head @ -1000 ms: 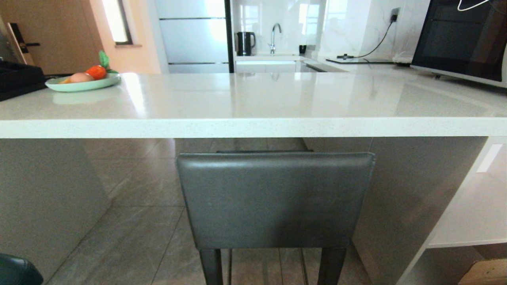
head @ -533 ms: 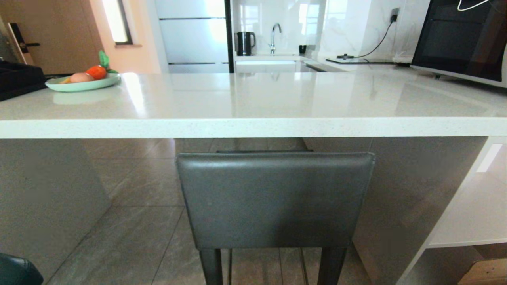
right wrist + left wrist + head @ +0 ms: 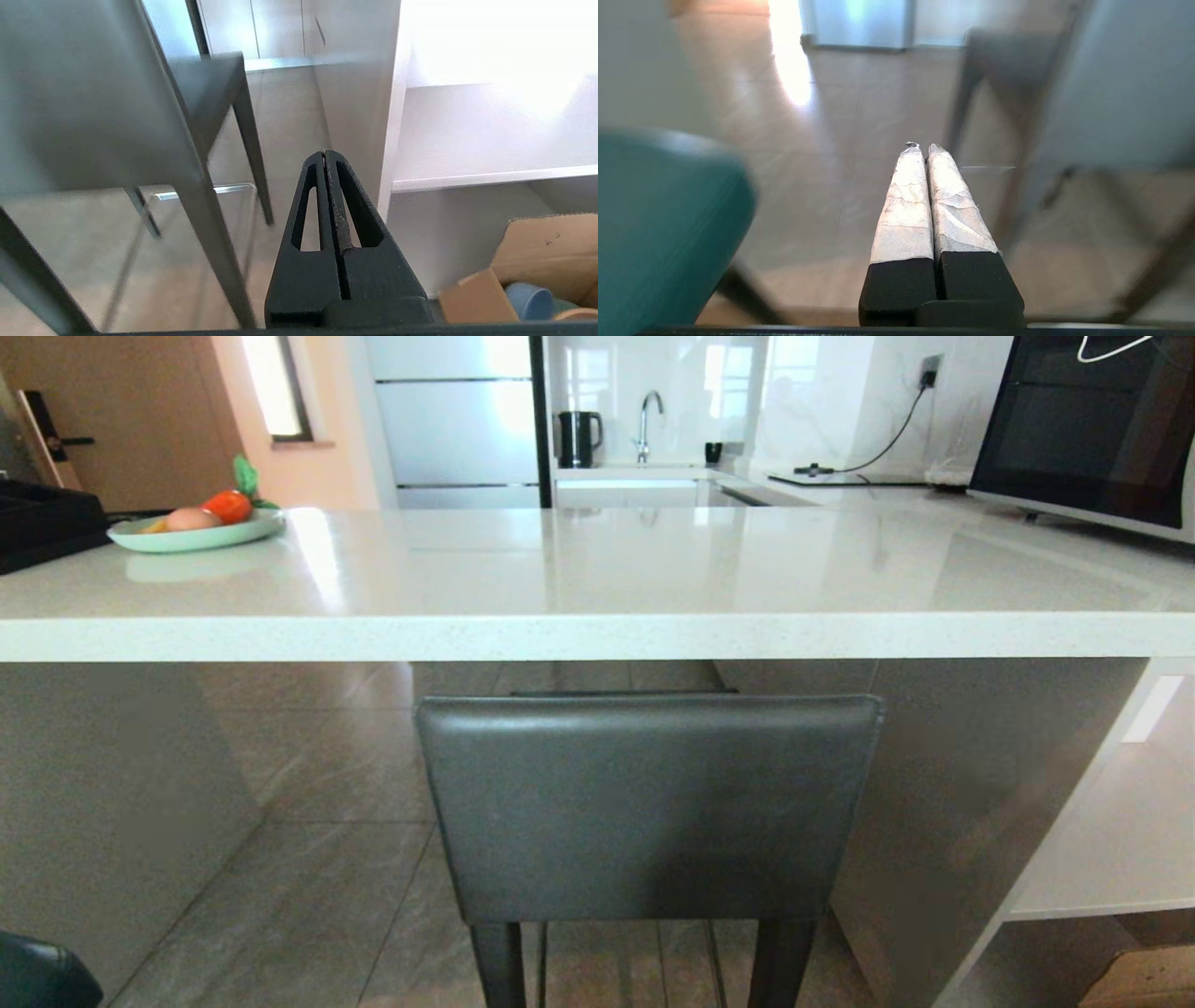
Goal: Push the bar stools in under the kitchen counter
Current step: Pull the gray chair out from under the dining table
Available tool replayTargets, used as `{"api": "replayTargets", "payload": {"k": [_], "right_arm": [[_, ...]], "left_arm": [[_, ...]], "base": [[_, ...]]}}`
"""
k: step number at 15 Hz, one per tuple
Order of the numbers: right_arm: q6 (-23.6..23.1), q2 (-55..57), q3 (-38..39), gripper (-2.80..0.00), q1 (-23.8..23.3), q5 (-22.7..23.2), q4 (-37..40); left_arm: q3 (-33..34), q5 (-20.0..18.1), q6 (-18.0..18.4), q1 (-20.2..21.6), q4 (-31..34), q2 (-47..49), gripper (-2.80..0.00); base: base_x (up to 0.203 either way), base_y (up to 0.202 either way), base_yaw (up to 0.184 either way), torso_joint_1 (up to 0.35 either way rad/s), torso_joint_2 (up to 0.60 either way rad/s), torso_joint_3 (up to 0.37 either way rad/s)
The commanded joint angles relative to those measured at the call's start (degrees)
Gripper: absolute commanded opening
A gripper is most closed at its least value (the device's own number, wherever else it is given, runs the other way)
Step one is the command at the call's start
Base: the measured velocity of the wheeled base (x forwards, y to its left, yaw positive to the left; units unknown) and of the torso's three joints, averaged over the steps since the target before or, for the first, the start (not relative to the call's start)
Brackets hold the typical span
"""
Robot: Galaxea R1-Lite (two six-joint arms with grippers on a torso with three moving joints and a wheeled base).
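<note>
At the far left bottom corner of the head view a sliver of the teal stool (image 3: pixel 37 975) shows, out in front of the kitchen counter (image 3: pixel 597 637); in the left wrist view its rounded teal back (image 3: pixel 663 224) sits beside the left gripper (image 3: pixel 923 148), whose white-wrapped fingers (image 3: pixel 903 205) are pressed together on nothing, low over the tiled floor (image 3: pixel 308 896); on the counter's left end rests a pale green plate (image 3: pixel 191 537) with an egg and a toy carrot; at centre the grey stool (image 3: pixel 644 803) stands with its boxy back just below the slab's thick edge, its seat under the top; the right gripper (image 3: pixel 324 154), fingers closed and empty, hangs beside the stool's grey leg (image 3: pixel 210 242), near white shelves (image 3: pixel 490 177) and a cardboard box (image 3: pixel 537 252).
</note>
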Motion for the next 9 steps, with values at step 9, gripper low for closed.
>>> {"api": "replayTargets", "payload": {"k": [9], "right_arm": [[6.77, 44.98, -14.67, -2.8, 7.19, 11.52, -11.73]], "left_arm": [[-16.4, -6.24, -10.24, -11.88, -24.2, 55.25, -2.8]], "base": [[0.0, 0.0, 0.0, 0.0, 0.0, 0.0]]}}
